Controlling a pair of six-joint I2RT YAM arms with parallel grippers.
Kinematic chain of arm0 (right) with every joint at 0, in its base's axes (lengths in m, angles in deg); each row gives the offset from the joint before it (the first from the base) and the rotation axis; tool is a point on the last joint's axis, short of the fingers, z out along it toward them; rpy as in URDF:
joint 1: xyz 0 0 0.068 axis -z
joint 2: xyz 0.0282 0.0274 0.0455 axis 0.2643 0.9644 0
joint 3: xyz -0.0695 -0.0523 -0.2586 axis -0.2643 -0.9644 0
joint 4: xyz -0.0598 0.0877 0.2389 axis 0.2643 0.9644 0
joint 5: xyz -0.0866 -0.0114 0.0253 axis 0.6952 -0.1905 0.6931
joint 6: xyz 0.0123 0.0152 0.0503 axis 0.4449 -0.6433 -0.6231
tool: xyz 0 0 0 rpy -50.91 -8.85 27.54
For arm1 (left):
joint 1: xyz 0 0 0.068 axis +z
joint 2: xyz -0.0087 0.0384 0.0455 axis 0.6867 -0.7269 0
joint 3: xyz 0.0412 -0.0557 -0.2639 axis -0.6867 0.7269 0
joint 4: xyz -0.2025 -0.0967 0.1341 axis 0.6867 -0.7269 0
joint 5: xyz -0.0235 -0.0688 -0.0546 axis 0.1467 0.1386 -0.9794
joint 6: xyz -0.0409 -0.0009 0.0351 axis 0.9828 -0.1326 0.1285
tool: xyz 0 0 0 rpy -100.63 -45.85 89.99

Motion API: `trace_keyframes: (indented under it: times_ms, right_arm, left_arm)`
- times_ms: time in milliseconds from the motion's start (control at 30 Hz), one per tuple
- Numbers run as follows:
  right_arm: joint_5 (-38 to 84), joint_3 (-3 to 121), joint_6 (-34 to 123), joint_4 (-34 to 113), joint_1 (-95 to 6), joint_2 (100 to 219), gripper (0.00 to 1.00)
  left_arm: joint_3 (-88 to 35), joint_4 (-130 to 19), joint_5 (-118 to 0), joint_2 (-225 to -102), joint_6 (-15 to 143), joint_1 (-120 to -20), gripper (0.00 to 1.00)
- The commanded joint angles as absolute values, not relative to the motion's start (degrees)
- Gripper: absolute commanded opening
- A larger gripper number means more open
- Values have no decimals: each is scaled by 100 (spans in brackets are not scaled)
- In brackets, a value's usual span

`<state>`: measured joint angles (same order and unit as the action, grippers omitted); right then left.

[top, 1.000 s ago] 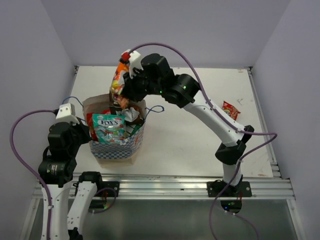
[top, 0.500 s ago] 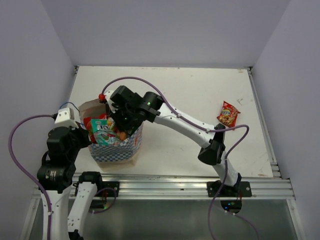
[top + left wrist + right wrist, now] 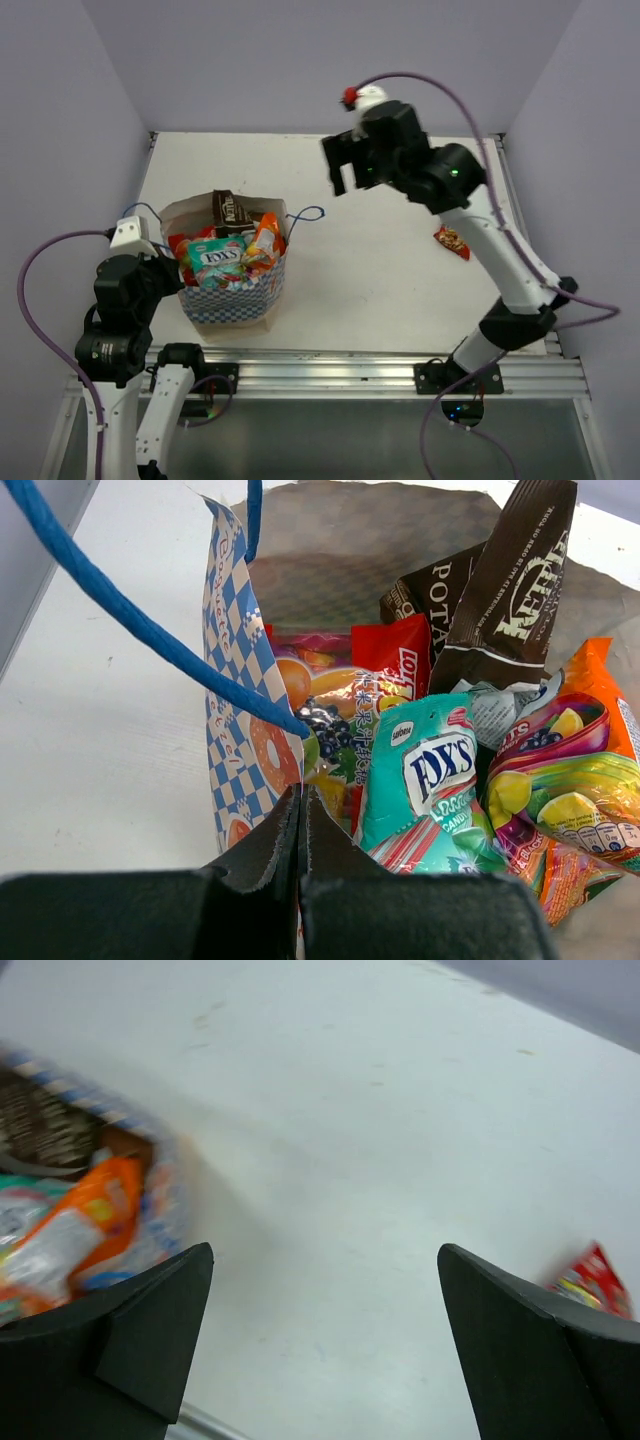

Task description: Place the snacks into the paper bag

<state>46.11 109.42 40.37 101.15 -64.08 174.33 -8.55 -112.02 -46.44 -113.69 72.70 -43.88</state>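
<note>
1. The paper bag [image 3: 240, 296] [image 3: 232, 670] stands upright near the table's left front corner. It is boxy white paper with a blue-and-white checked lower band and its mouth opens upward.
2. Two thin blue cord handles [image 3: 311, 214] [image 3: 140, 625] loop out from it, one to each side.
3. The bag is packed to the rim with crinkly, glossy flat packets, and at least five can be made out.
4. A teal packet [image 3: 222, 261] [image 3: 432, 780] lies tilted on top.
5. A brown packet [image 3: 231, 209] [image 3: 520, 590] stands on end at the far side. Its long axis is vertical and its top rises above the rim.
6. An orange packet [image 3: 266, 238] [image 3: 590, 695] leans at the right side.
7. A red packet [image 3: 403, 660] and a fruit-printed one [image 3: 310, 680] are wedged lower down.
8. The left gripper [image 3: 168, 268] [image 3: 298, 815] sits at the bag's left wall. Its dark fingers are pressed together on the edge of the checked paper.
9. One loose red packet [image 3: 450, 241] [image 3: 592, 1282] lies flat on the white table [image 3: 380, 280], well apart from the bag on the right. Its long axis runs diagonally from far left to near right.
10. The right gripper [image 3: 343, 172] [image 3: 325, 1252] hangs high over the table's far middle. Its two black fingers are spread wide and carry nothing.
</note>
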Motion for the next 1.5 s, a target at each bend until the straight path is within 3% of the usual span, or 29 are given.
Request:
trace_keyframes:
  times_ms: [0, 133, 333, 633, 867, 900, 933, 1000, 1033, 1100, 1300, 1467]
  right_arm:
    - [5691, 9614, 3998, 9625, -5472, 16767, 99]
    - [5576, 7840, 3577, 9195, -3919, 16696, 99]
    - [5673, 6501, 3260, 8579, -2756, 16897, 99]
    - [5779, 6060, 3417, 8263, -1718, 17670, 99]
    - [5305, 6235, 3418, 8165, -1550, 18619, 97]
    - [5226, 6261, 3418, 8174, -1559, 18708, 94]
    - [5182, 6314, 3426, 8217, -1550, 18778, 76]
    - [5059, 6323, 3453, 8227, -1550, 18858, 55]
    - [5058, 6297, 3427, 8235, -1559, 18806, 20]
    - [5032, 6323, 3409, 8235, -1550, 18552, 0]
    - [4242, 7165, 3497, 8577, -1821, 17489, 0]
    - [3058, 9079, 3409, 8744, -3376, 17038, 0]
  left_arm:
    - [-822, -10577, -4924, -11334, 7334, -4434, 0]
    - [-813, -10524, -4959, -11342, 7308, -4434, 0]
    - [-813, -10586, -4941, -11325, 7264, -4434, 0]
    - [-848, -10630, -4898, -11333, 7238, -4434, 0]
    - [-865, -10577, -4906, -11413, 7211, -4434, 0]
    - [-883, -10577, -4906, -11421, 7211, -4434, 0]
    - [-883, -10577, -4906, -11430, 7211, -4434, 0]
    - [-874, -10586, -4889, -11413, 7211, -4434, 0]
    - [-883, -10595, -4863, -11404, 7211, -4434, 0]
    - [-848, -10603, -4854, -11386, 7229, -4434, 0]
    - [-769, -10489, -4924, -11474, 7246, -4434, 0]
    - [-734, -10331, -4994, -11571, 7255, -4434, 0]
